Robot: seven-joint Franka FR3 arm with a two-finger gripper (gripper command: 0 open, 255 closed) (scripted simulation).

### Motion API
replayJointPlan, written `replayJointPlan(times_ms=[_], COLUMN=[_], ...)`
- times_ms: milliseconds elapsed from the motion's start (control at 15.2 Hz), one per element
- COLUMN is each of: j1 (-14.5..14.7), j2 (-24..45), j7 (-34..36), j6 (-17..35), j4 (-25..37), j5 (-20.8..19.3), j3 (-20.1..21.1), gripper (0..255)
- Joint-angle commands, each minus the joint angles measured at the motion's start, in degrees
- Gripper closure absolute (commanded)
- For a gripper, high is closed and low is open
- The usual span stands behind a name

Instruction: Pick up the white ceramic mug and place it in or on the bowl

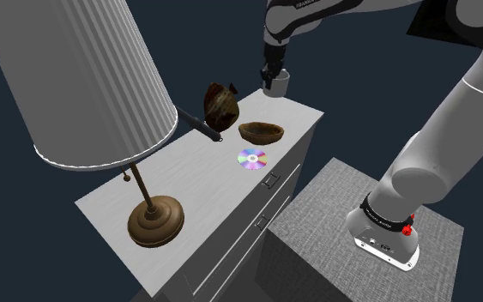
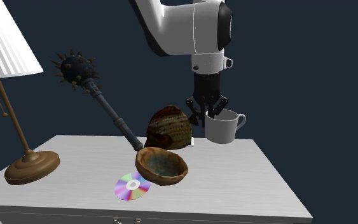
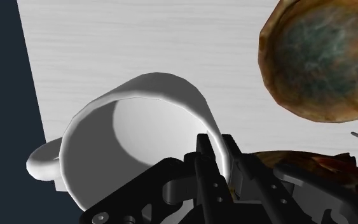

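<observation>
Hidden: in the wrist view the mug covers its own base, and the gripper body cuts off its near rim. The lamp shade runs off the shoulder view's edge. The mace shaft goes behind the lamp shade.
Fingers: clamped on the mug's rim wall, one inside and one outside, on the side opposite the handle.
Mug place: at the dresser's far corner, a short way from the bowl. It seems raised just off the top, but I cannot tell for sure.
Mug axis: near upright, mouth up, slightly tilted.
Handle: points to the second exterior view's right, away from the bowl.
Near bowl: a CD lies flat just beside it.
</observation>
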Motion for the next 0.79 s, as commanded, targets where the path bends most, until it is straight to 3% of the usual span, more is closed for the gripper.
replayJointPlan(times_ms=[0,462,726], j1=[0.0,0.1,2.3], j2=[-0.6,-1.5,-6.3], j7=[0.0,-0.1,5.1], j6=[-1.6,-6.5,-6.7], j4=[1.0,5.0,0.2], j5=[-0.1,-0.1,-0.7], j3=[0.0,0.1,2.9], gripper=[255,255,255])
